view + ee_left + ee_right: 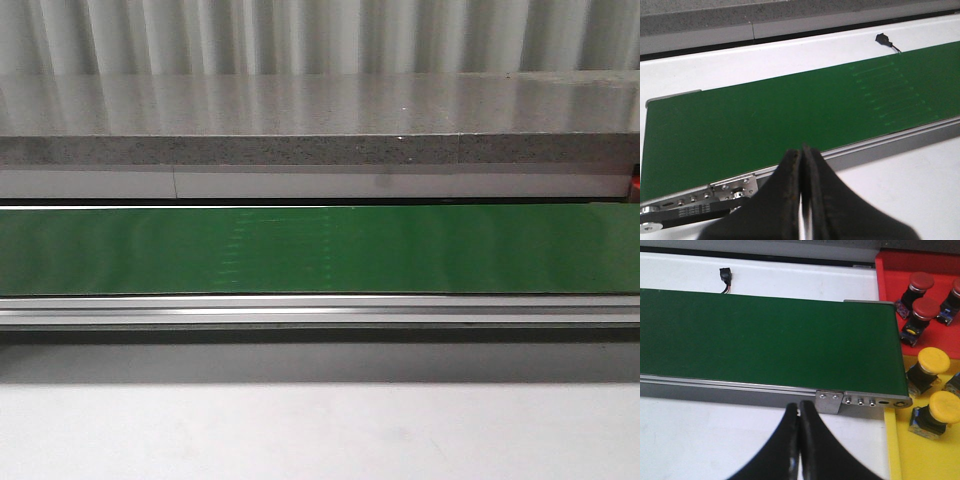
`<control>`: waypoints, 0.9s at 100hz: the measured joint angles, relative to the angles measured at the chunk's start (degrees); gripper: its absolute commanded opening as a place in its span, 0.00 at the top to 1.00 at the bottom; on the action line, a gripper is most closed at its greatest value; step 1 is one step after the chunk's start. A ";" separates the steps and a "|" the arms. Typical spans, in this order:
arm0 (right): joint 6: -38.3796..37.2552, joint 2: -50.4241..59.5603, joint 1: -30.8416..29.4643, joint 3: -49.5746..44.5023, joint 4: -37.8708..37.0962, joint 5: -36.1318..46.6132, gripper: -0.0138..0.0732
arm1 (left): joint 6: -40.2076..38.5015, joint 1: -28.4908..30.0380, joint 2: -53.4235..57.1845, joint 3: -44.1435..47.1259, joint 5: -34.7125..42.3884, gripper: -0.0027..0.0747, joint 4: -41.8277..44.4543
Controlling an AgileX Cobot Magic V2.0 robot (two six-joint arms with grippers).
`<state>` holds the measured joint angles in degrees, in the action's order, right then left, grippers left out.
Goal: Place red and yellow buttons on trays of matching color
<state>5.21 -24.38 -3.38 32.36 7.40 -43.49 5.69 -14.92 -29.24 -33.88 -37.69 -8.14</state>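
Tabletop (320,430): white, carrying the conveyor across its width; neither arm shows in the front view.
Conveyor belt (320,250): green, long axis running left to right across the robot's front; no button lies on it in any view, so nothing is on offer to pick just now.
Red tray (900,262): seen in the right wrist view, with a bit of it at the right edge of the front view, at the belt's right-hand end, on the far side.
Yellow tray (920,460): just beside the red tray on the near side, against the belt's end roller.
Red buttons (925,307): three show, all inside the red tray, stems tilted.
Yellow buttons (933,360): two are clear, both on the yellow tray, close to the belt's end; a third body at the frame edge is too cut off to tell.
Right gripper (800,412): fingers pressed together, holding nothing, poised over the tabletop at the near rail close to the belt's right end.
Left gripper (802,155): fingers likewise together and empty, over the near rail at the belt's left end.
Deciding relation: every button in view already sits on its matching colour, and both trays lie to the right gripper's side, so I judge the right arm far nearer for any placing; the left arm could only serve a button arriving at its end.
Small black connector (725,276): beyond the belt, not part of the task.
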 measured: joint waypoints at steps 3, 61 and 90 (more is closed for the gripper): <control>0.00 1.12 0.00 -0.34 0.00 0.00 0.92 | 0.00 0.00 0.00 0.00 0.34 0.99 0.00; 0.00 3.11 0.00 -1.12 0.00 -0.51 0.92 | -7.08 3.54 -6.36 -6.14 0.26 0.99 6.21; 0.04 3.11 0.00 -1.12 0.00 -0.51 0.92 | -12.75 18.74 -18.76 -15.38 -9.16 0.92 9.78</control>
<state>5.25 -21.27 -3.38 31.25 7.40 -44.01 -7.05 3.82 -48.00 -49.27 -46.85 1.64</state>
